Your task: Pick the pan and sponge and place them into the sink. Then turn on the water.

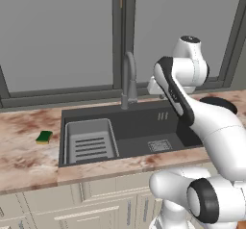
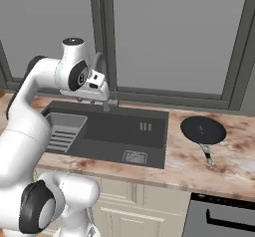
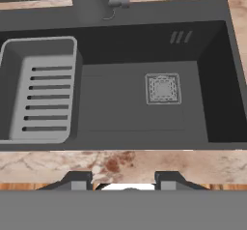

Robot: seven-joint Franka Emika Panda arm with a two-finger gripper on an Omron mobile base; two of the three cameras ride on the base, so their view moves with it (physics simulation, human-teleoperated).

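Black and round, the pan sits on the marble counter at the right of the right base view, just off the sink's right rim, its short handle running toward the bottom of the frame and slightly right. That handle line is the long axis a grasp would most likely have to square up to.

The gripper hangs above the sink, near the basin's front edge in the hand view, looking down at the drain grate and the ribbed rack. In the right base view the hand is at the upper left, close to the faucet, so the pan lies well apart from it, across the whole basin toward the right of the frame.

The sponge lies the other way: at the left of the left base view, on the counter just beside the sink's left rim, green face up. It is too small there to read its long side with confidence.

Nothing sits between the finger tips, which stand partly spread. Neither object is in the basin yet, and no water runs. Judged from these views, both targets lie about equally far from the hand, on opposite sides.
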